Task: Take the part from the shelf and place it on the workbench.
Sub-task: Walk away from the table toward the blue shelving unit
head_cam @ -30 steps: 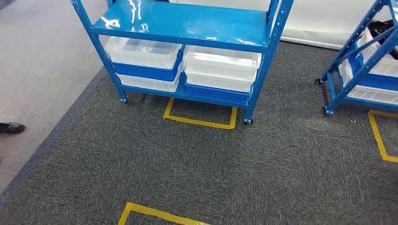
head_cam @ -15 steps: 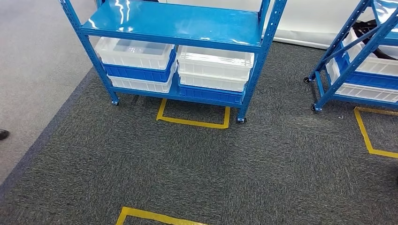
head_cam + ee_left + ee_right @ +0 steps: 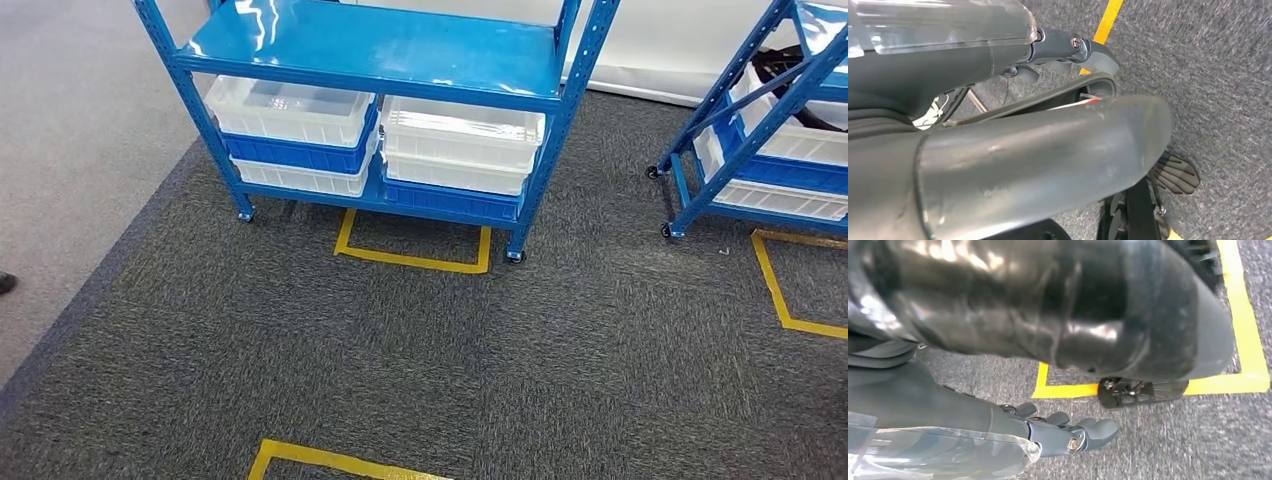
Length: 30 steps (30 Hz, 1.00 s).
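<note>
Left hand [image 3: 1068, 47] hangs over the dark grey carpet [image 3: 420, 350] beside the robot's body, fingers loosely apart, nothing in them. Right hand [image 3: 1068, 432] hangs the same way on the other side, fingers a little apart and empty, above a corner of yellow floor tape.

Head view, left to right: a strip of lighter grey floor [image 3: 70, 130] runs along the carpet edge, with a dark shoe tip [image 3: 5, 283] at the far left border. Next, a blue wheeled shelf [image 3: 375, 45] with a bare glossy top deck. On its lower deck sit two stacks of bins: left stack [image 3: 290, 135] white, blue, white; right stack [image 3: 460, 155] white over blue. No part can be made out in the bins from this angle. A yellow tape outline [image 3: 410, 258] lies on the carpet below the shelf front. Further right, a second blue shelf [image 3: 760, 120] holds white and blue bins, another yellow tape corner [image 3: 780, 295] just below it. A third tape mark [image 3: 330, 460] lies near the bottom edge.
</note>
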Each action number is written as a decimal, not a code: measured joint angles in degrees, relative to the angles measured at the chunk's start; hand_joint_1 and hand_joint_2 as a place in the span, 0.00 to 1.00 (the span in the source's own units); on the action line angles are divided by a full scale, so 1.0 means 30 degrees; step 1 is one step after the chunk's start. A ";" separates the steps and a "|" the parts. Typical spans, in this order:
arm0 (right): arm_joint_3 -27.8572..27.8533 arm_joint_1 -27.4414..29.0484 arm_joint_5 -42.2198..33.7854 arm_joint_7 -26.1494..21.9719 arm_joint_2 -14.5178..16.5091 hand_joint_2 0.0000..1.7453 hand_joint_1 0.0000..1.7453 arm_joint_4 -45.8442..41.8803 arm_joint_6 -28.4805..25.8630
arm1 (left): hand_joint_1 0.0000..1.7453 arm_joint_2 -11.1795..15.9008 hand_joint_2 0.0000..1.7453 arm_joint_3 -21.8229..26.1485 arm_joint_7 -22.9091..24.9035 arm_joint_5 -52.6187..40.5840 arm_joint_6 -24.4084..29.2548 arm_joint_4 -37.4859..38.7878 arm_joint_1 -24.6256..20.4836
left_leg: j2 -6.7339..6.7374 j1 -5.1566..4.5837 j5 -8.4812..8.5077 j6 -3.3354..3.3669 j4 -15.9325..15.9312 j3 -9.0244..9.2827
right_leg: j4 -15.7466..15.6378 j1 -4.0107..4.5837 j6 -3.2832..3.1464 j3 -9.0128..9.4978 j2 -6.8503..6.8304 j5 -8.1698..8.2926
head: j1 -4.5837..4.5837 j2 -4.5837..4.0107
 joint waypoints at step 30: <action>-0.0007 -0.0038 -0.0058 0.0000 0.0149 0.00 0.00 0.0024 -0.0078 | 0.00 -0.0067 0.00 0.0000 -0.0053 0.0160 0.0291 0.0098 0.0120 | -0.0085 -0.0028 0.0034 -0.0094 -0.0133 0.0038 | -0.0265 0.0185 -0.0309 0.2320 -0.0048 -0.0431 | 0.0015 0.0002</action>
